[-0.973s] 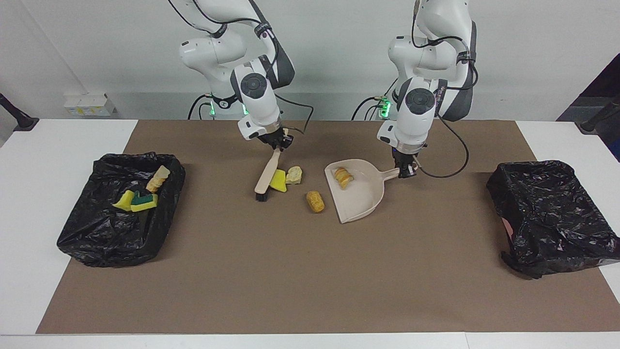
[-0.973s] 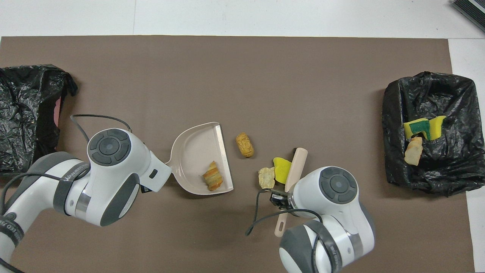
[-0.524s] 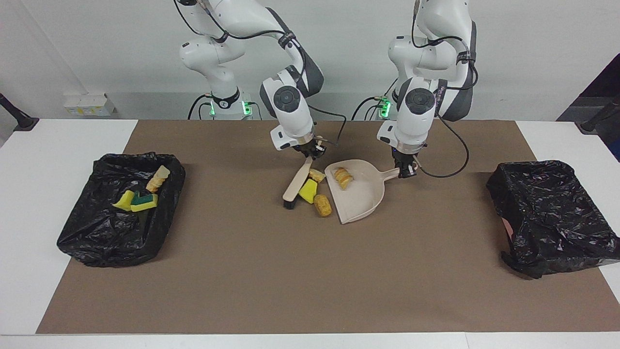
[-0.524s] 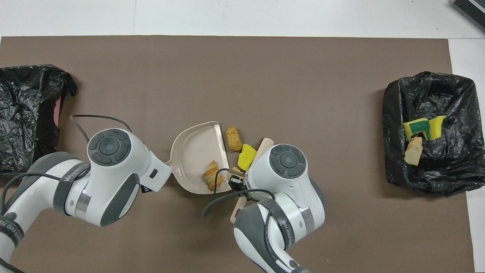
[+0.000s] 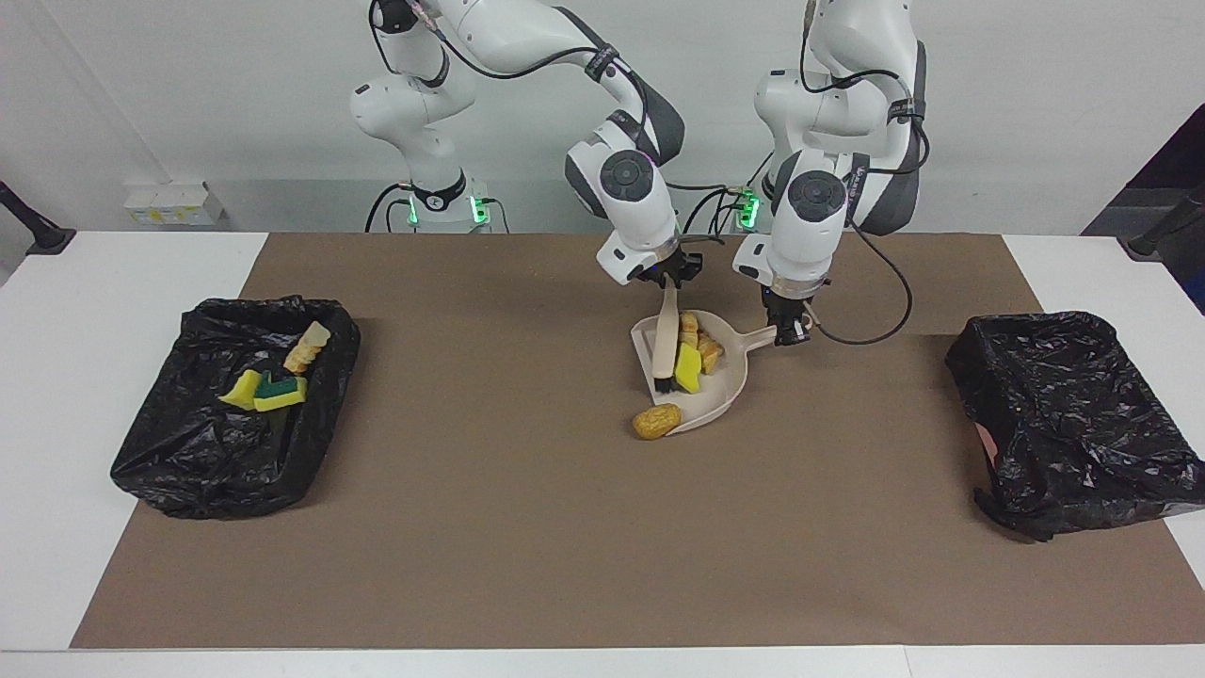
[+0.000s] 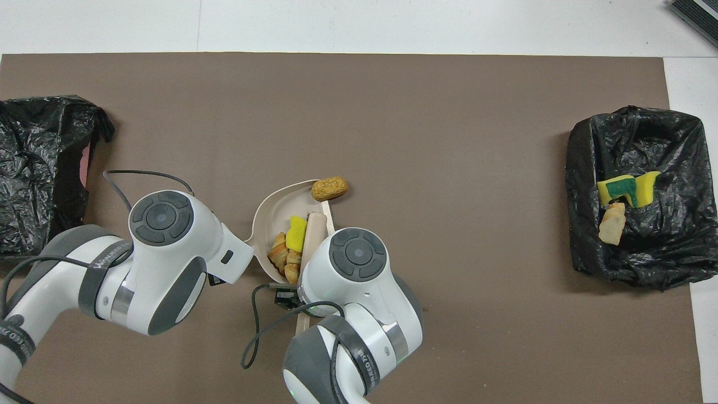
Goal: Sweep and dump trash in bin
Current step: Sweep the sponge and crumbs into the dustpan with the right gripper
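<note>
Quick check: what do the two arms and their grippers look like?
Both arms are glossy white with dark grey joint sections and round dark grey caps. Loose black cables run to the small black left gripper and right gripper. Green lights glow at both bases.

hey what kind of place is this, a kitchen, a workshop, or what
Most likely a robotics lab test bench, not a kitchen. Two robot arms stand at a white table covered by a brown mat, working a dustpan and brush, with black bag-lined bins at the mat's two ends.
</note>
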You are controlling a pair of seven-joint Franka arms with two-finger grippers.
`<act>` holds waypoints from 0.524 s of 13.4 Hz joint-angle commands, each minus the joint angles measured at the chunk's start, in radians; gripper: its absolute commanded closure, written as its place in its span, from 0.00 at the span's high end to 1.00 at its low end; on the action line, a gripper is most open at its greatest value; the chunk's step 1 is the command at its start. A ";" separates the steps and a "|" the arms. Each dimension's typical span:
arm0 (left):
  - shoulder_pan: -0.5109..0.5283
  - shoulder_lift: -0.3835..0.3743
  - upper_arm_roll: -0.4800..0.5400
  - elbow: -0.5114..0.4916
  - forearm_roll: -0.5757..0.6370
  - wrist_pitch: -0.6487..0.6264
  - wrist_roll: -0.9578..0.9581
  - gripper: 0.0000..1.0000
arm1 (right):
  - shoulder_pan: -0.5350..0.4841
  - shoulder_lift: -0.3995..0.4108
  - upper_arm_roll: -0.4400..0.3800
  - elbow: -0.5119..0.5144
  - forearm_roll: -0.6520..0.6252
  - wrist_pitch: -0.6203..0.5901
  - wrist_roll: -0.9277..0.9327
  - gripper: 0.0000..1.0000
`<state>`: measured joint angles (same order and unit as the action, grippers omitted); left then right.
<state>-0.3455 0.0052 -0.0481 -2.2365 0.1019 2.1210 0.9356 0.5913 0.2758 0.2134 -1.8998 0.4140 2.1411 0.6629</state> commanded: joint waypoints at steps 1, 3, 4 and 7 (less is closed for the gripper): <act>-0.012 -0.025 0.010 -0.031 0.010 0.014 -0.062 0.00 | -0.007 -0.015 0.004 0.019 0.025 -0.045 -0.074 0.00; -0.012 -0.025 0.010 -0.031 0.009 0.010 -0.110 0.00 | -0.042 -0.047 -0.011 0.024 0.016 -0.160 -0.135 0.00; -0.010 -0.025 0.010 -0.031 0.009 0.008 -0.160 0.00 | -0.089 -0.058 -0.014 0.028 -0.026 -0.215 -0.155 0.00; -0.010 -0.025 0.010 -0.031 0.005 0.008 -0.190 0.00 | -0.140 -0.055 -0.009 0.051 -0.249 -0.257 -0.163 0.00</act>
<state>-0.3457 -0.0006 -0.0485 -2.2414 0.1009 2.1129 0.7901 0.4699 0.2223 0.1951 -1.8569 0.2468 1.9001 0.5197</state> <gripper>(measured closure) 0.687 0.740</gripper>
